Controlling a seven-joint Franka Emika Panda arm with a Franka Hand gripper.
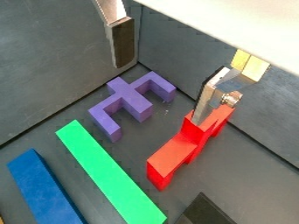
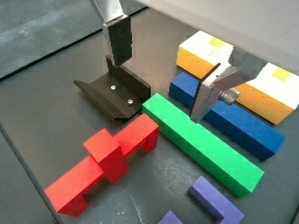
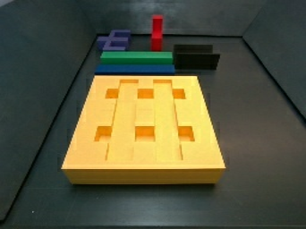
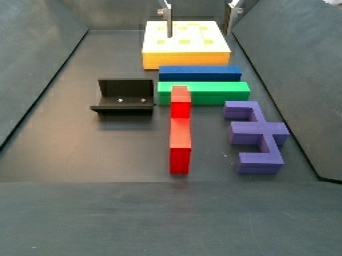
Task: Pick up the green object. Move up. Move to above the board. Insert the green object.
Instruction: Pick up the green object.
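The green object is a long green bar lying flat on the floor, also seen in a wrist view and in both side views. It lies between the blue slab and the red piece. The board is the big orange-yellow block with square holes, beyond the blue slab. My gripper hangs well above the pieces, open and empty, its fingers wide apart. It shows only at the top edge of a side view.
The dark fixture stands beside the green bar's end. A purple cross-shaped piece lies beside the red piece. The red piece has an upright post. Dark walls enclose the floor.
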